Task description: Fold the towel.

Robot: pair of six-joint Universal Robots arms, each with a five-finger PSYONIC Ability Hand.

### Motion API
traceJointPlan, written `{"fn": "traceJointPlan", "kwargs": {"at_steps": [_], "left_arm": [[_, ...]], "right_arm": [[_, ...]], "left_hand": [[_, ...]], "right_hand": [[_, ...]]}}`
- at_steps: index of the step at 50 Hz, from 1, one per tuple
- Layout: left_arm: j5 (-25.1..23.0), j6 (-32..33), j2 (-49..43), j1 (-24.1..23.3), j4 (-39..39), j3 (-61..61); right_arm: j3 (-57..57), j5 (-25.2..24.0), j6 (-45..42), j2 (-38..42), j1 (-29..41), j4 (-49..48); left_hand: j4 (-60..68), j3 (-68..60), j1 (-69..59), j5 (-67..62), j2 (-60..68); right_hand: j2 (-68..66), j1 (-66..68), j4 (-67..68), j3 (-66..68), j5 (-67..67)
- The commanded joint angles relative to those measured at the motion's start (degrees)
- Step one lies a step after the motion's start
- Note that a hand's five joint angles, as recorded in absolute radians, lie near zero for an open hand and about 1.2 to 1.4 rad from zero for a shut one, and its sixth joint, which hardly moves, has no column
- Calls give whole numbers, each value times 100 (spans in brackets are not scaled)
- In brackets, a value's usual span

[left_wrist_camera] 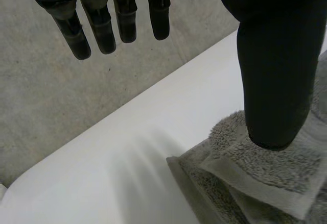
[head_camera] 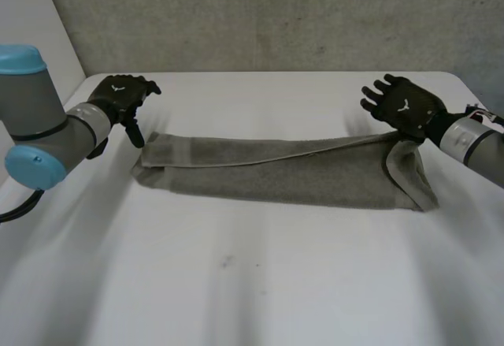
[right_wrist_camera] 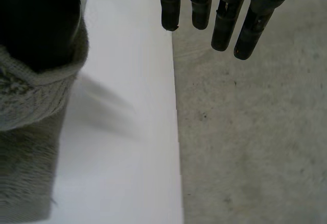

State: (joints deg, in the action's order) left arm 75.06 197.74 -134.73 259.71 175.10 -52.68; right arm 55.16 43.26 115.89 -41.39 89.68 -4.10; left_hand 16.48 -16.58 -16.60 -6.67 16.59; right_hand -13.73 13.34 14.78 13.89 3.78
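Judging from how things lie, the lengthwise fold is in and the step in hand is taking an end of the strip to carry it across, so a good grip should catch every layer at a corner, not just the top one. At the left, the left hand point(head_camera: 122, 98) hovers at the far left corner of the towel point(head_camera: 276, 169), its fingers point(left_wrist_camera: 102, 30) straight, spread and clear of the cloth, while its thumb point(left_wrist_camera: 276, 81) points down onto the hemmed corner, touching it or very nearly; nothing is pinched. The towel lies as a long grey band across the middle of the white table point(head_camera: 236, 283), its top layer's edge running aslant. At the right, the right hand point(head_camera: 402, 106) sits at the far right corner with fingers point(right_wrist_camera: 225, 25) straight and apart, gripping nothing; the cloth there rises to its thumb and seems to hang from it, so that end may drop or drag if the hand moves
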Motion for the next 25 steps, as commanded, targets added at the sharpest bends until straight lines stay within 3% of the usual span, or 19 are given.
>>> {"fn": "traceJointPlan", "kwargs": {"at_steps": [1,3,6,13,15,16,17,18,21,22,23,24,25], "left_arm": [[-18,-34,446,-8,24,-452],[-18,-86,587,-16,32,-567],[-18,-139,658,-51,33,-637],[-27,-148,737,-113,41,-822],[-27,-148,737,-113,33,-875],[-27,-148,746,-113,41,-927],[-27,-148,746,-113,41,-928],[-27,-148,746,-113,50,-980],[-36,-148,737,-113,85,-1085],[-36,-148,728,-113,111,-1129],[-36,-148,728,-113,112,-1130],[-36,-148,720,-113,146,-1156],[-36,-148,720,-113,147,-1156]], "right_arm": [[-400,445,2879,-159,-74,164],[-523,796,3971,-246,-56,156],[-541,982,4510,-465,-65,199],[-786,1053,4679,-599,-100,680],[-919,1053,4679,-563,-100,973],[-1041,1079,4679,-520,-100,1312],[-1042,1079,4679,-519,-100,1316],[-1190,1140,4670,-458,-109,1681],[-1524,1560,4662,-213,-109,2437],[-1682,1850,4644,-99,-109,2797],[-1684,1853,4644,-97,-109,2801],[-1762,2053,4574,-19,-118,3079],[-1763,2055,4574,-18,-118,3082]], "left_hand": [[332,-322,-320,-313,321],[316,-306,-304,-297,304],[315,-305,-304,-296,304],[315,-305,-304,-296,304],[315,-305,-304,-296,304],[315,-305,-304,-296,304],[315,-305,-304,-296,304],[315,-305,-304,-296,304],[282,-272,-270,-263,271],[282,-272,-270,-263,270],[282,-272,-270,-263,270],[282,-272,-270,-263,270],[282,-272,-270,-263,270]], "right_hand": [[373,-334,-478,-389,-378],[373,-334,-478,-389,-378],[373,-334,-478,-389,-378],[253,-214,-357,-269,-257],[-190,229,86,174,186],[-1589,1628,1485,1573,1585],[-1603,1642,1499,1587,1599],[-2519,2558,2415,2503,2515],[-2112,2151,2007,2096,2107],[-992,1031,888,976,988],[-981,1020,876,965,977],[373,-334,-478,-389,-378],[373,-334,-478,-389,-378]]}}
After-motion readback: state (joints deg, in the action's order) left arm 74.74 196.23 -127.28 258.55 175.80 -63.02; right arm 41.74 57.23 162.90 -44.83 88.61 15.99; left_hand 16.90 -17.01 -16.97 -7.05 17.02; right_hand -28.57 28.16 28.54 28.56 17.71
